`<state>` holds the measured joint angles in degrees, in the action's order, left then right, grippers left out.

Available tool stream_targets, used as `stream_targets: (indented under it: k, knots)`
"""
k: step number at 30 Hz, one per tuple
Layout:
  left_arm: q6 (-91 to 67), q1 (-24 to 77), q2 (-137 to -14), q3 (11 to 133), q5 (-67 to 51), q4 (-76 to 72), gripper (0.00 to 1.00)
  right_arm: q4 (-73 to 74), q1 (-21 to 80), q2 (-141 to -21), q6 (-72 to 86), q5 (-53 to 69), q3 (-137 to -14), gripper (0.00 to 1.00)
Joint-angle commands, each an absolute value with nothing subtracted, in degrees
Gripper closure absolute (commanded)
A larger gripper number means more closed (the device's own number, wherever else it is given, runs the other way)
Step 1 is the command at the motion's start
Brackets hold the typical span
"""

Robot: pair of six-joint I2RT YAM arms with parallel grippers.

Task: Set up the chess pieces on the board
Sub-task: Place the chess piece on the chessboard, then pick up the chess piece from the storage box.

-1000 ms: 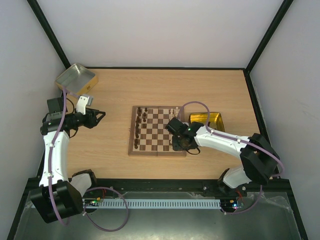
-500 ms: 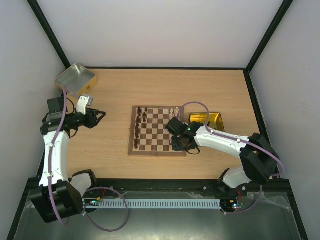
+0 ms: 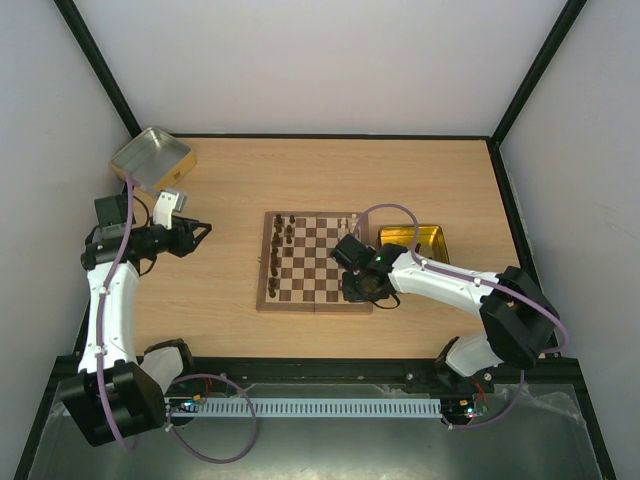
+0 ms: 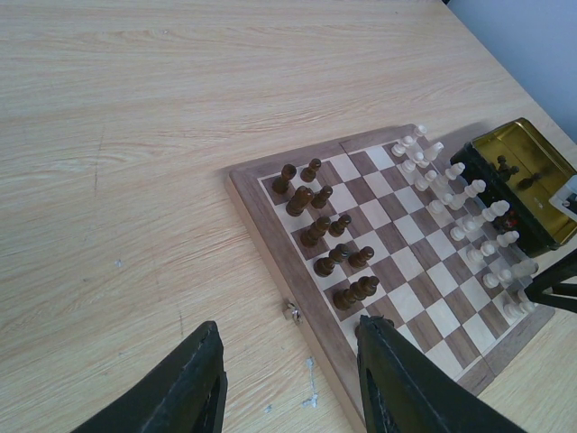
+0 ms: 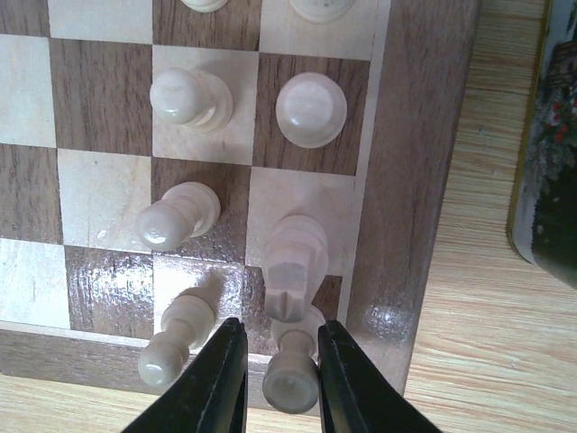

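right wrist: right hand has just eased apart around a cream piece at the board corner; piece likely placed. left hand spread, empty.

The board lies on the table, a tray just beside its right edge.

The board is checked in dark brown and light tan, and it is framed by a mid-brown rim. Dark brown pieces are seen along its left side, pale cream pieces along its right. The tabletop is patterned with pale wood grain. The tray right of the board is shiny gold. The arms are coloured white with black joints, and purple cables are seen on them.
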<state>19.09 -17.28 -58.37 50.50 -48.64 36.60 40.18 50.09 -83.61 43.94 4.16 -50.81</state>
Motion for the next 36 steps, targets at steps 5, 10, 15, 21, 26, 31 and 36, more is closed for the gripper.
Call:
stream_targets:
  k: [5, 10, 15, 21, 26, 31, 36]
  knots:
    - [19.9, -17.1, -57.9, 50.4, -49.7, 37.2, 0.59, 39.6, 49.8, -82.9, 44.3, 3.8, -50.4, 0.79]
    - [19.8, -17.1, -58.0, 50.4, -49.7, 37.1, 0.59, 40.6, 49.8, -82.0, 44.3, 2.5, -50.2, 0.79]
    - [19.8, -17.2, -58.3, 50.4, -49.9, 37.0, 0.59, 42.0, 49.7, -80.6, 44.4, 1.5, -51.1, 0.73]
    - [19.8, -17.1, -58.2, 50.4, -49.8, 37.0, 0.59, 43.6, 49.8, -78.7, 44.2, 0.7, -52.2, 0.67]
    - [19.8, -17.1, -57.9, 50.3, -49.9, 36.9, 0.59, 45.6, 49.7, -75.3, 44.5, -1.7, -53.2, 0.67]
    - [20.1, -16.6, -58.2, 50.5, -50.0, 37.3, 0.5, 45.8, 47.6, -74.4, 44.3, -6.1, -51.8, 0.67]
    - [19.8, -15.7, -58.6, 50.7, -49.7, 37.4, 0.47, 44.5, 38.8, -73.1, 42.3, -6.7, -51.1, 0.67]
